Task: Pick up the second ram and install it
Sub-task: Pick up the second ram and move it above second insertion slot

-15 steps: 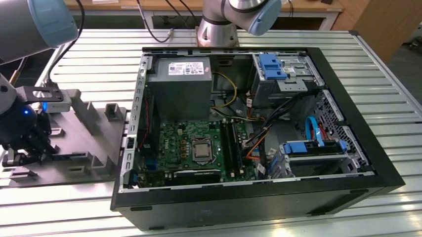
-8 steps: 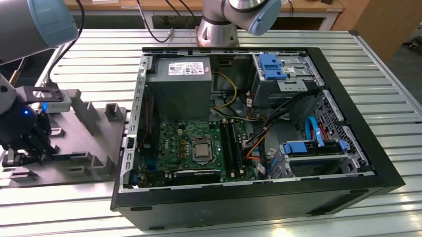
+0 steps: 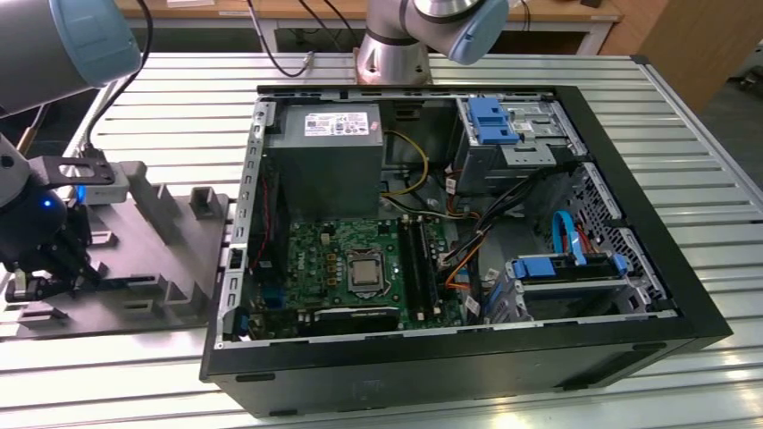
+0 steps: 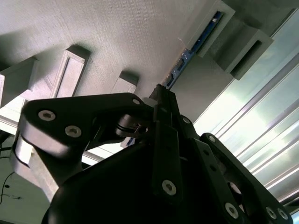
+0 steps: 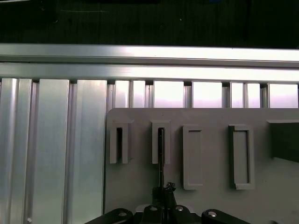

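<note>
Your gripper (image 4: 161, 93) seems pinched shut on the second ram (image 4: 192, 49), which stands edgewise in a grey tray (image 4: 117, 37) slot; raised slot walls (image 5: 154, 140) flank it, the open computer case (image 3: 477, 371) beside the tray.

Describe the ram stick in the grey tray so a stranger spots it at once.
At the exterior view's left of the open computer case lies a grey moulded tray. In the second wrist view the second ram stands on edge in it, the claw shut on its end. Neighbouring slots are hollow; it is a thin bluish strip.
</note>
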Available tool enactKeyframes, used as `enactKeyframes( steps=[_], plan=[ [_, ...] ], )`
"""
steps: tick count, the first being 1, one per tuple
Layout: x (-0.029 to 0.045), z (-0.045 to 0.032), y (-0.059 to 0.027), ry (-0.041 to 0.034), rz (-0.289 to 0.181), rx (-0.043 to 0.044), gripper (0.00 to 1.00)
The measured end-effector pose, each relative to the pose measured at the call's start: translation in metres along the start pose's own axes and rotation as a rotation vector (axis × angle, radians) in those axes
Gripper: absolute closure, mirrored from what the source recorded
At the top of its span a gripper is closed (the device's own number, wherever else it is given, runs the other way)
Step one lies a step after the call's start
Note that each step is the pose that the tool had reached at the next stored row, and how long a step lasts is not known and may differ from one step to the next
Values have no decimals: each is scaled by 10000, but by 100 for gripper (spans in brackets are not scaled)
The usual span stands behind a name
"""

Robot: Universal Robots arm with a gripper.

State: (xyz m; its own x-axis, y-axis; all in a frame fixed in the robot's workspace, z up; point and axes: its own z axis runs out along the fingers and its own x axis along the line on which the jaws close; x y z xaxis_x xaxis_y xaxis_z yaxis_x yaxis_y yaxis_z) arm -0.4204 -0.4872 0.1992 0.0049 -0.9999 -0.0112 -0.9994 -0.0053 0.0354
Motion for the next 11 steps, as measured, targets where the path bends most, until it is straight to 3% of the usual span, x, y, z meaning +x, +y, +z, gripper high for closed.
enactKeyframes(
  steps=[11],
  plan=[
    [1, 0, 0, 0, 0, 0, 89]
  ],
)
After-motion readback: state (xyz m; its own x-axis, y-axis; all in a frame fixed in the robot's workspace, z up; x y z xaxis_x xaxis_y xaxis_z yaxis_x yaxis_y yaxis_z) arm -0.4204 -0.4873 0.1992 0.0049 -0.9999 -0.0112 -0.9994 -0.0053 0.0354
